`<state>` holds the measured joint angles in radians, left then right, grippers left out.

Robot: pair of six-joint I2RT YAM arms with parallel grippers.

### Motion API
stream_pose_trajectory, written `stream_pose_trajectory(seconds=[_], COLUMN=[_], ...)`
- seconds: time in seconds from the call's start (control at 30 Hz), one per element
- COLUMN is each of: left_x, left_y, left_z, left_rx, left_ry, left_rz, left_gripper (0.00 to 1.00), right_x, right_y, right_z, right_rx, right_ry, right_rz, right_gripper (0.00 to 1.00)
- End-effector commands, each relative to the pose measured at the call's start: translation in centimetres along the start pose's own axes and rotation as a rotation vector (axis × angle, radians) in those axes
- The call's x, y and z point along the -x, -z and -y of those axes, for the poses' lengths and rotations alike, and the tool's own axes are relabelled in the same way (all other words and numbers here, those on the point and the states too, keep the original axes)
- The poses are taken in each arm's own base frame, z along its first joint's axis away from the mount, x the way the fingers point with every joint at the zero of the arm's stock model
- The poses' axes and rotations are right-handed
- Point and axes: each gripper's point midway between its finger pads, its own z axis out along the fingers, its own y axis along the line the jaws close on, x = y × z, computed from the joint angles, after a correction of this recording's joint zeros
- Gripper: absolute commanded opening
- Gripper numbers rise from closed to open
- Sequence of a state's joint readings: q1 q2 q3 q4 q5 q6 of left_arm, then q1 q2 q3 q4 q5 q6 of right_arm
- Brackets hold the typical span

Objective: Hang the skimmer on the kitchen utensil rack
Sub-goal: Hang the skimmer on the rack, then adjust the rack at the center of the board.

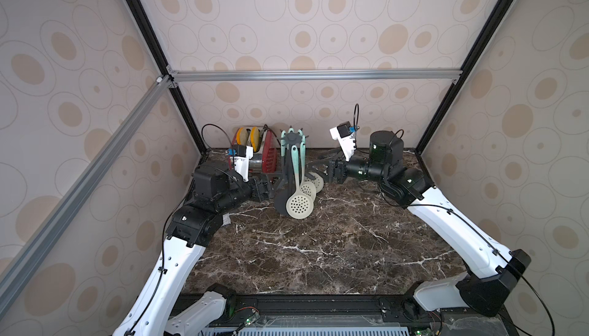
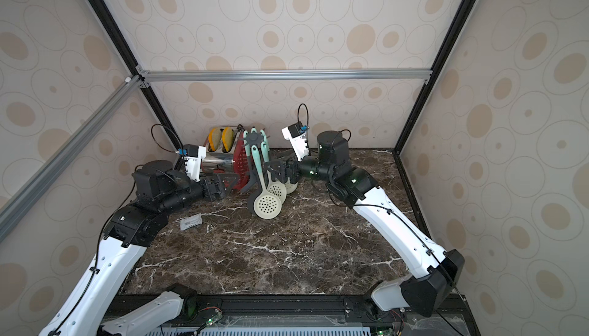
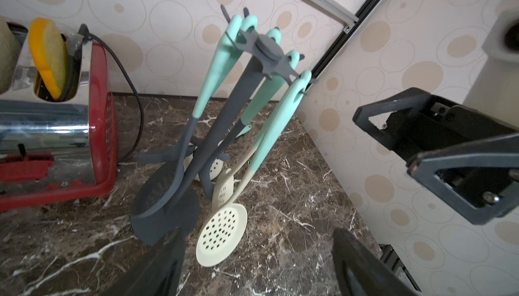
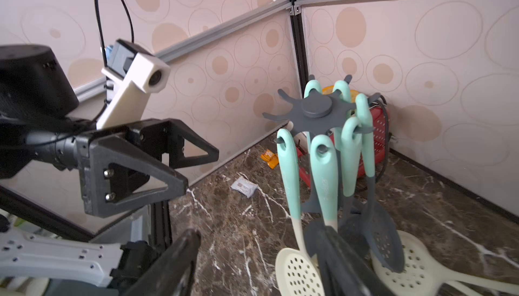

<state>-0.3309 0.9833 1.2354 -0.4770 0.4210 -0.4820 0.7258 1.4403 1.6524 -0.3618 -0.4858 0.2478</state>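
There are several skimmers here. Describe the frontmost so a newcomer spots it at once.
At the back of the marble table, just right of the red toaster, stands the dark grey utensil rack. The skimmer hangs from its front hook by a mint handle. Unlike the other cream heads behind it, its round perforated head is nearest the viewer in both top views.

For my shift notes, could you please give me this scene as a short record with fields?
tabletop: dark marble
kitchen utensil rack: standing at the back, teal-handled utensils on its hooks
skimmer: frontmost, cream perforated head, hanging from a hook by its handle hole
left gripper: open, empty, beside the rack
right gripper: open, empty, at the rack's other side
toaster: red and chrome, by the back wall
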Motion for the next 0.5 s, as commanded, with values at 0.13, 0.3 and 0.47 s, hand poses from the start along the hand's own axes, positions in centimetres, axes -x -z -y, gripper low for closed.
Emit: stream_pose_trajectory(seconds=[0.13,0.3,0.47], left_x=[0.9,-0.1,-0.7], left_y=[0.2,-0.5,-1.1], left_z=[0.4,0.0,-0.2], left_rx=[-0.031,-0.036,-0.045], left_ry=[-0.014,0.004,0.014], left_rz=[0.066,0.031,0.01], left_gripper=[0.87,0.88,0.87], right_x=[0.1,1.6,2.7], right_y=[0.4,-0.5,-1.8], right_z=[-0.1,0.0,-0.1], right_rx=[0.115,0.155,0.181], right_ry=[0.358,0.452,0.442], right_rz=[-0.2,-0.221,-0.183], right_gripper=[0.71,0.71,0.68])
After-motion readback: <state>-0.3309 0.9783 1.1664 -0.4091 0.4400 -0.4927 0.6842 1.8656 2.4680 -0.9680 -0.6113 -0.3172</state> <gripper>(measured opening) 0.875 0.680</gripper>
